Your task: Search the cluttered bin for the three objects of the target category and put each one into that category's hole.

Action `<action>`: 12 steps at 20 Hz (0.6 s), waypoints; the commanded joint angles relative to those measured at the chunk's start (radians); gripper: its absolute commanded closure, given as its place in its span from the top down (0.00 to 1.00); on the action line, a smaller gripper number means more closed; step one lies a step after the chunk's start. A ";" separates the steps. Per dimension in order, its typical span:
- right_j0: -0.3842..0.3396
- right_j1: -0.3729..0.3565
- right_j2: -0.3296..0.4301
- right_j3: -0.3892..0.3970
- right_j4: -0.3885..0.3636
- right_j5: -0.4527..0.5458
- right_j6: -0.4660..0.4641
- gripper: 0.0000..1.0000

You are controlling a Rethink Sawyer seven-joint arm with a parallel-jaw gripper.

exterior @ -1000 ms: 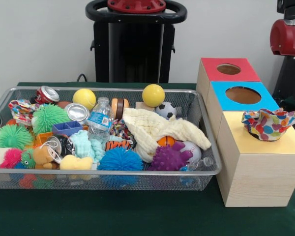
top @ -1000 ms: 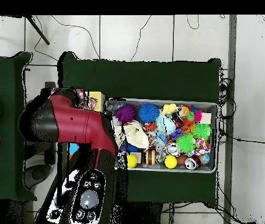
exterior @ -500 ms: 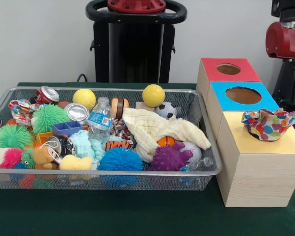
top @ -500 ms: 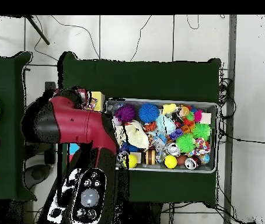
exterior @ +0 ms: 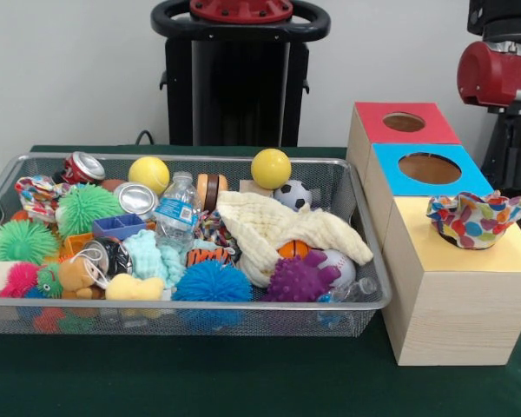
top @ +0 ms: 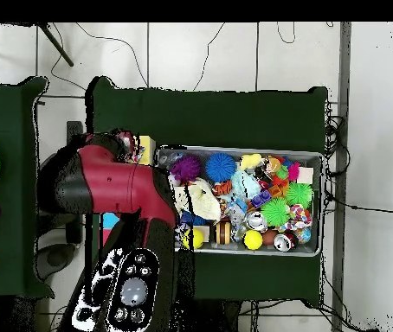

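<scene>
Two spiky balls: blue one (exterior: 213, 282) and purple one (exterior: 300, 278) sit against the near rim of the bin (exterior: 191, 306); not cloth, so my guess is they're clutter, not targets.
Yellow box (exterior: 504, 254): nearest of three boxes standing just beside the bin, on its right in the front view.
Boxed cloth (exterior: 479, 219): floral, bunched over the yellow box's hole, edges standing above the top. Looks dropped there but not pushed fully through. From that I read the target category as cloth.
Cream cloth (exterior: 278, 228): mid-bin, draped over an orange ball and a baseball, so it covers what's beneath; likely target.
Blue box (exterior: 391, 161): behind the yellow one, hole open and clear.
Binned cloth (exterior: 35, 193): second floral piece, far corner of the bin on the side away from the boxes, beside a crushed can; likely third target.
Red box (exterior: 369, 122): farthest box, hole clear.
Arm (exterior: 495, 71): red link high above and beyond the boxes; overhead it (top: 105, 186) covers the boxes next to the bin.
Gripper: shows only as a dark shape below the red link in the front view, so can't tell if it's wide, narrow or holding anything.
Change: red link has slid toward the bin over the last second; bin contents and boxed cloth unmoved.
</scene>
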 commanded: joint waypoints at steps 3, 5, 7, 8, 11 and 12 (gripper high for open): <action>-0.029 0.049 0.077 0.041 -0.069 -0.038 0.125 0.00; -0.026 0.052 0.072 0.038 -0.075 -0.038 0.128 0.00; -0.029 0.052 0.078 0.040 -0.076 -0.040 0.131 0.00; -0.034 0.051 0.085 0.043 -0.076 -0.043 0.130 0.00; -0.037 0.053 0.088 0.047 -0.075 -0.050 0.132 0.00; -0.037 0.054 0.087 0.049 -0.076 -0.053 0.133 0.00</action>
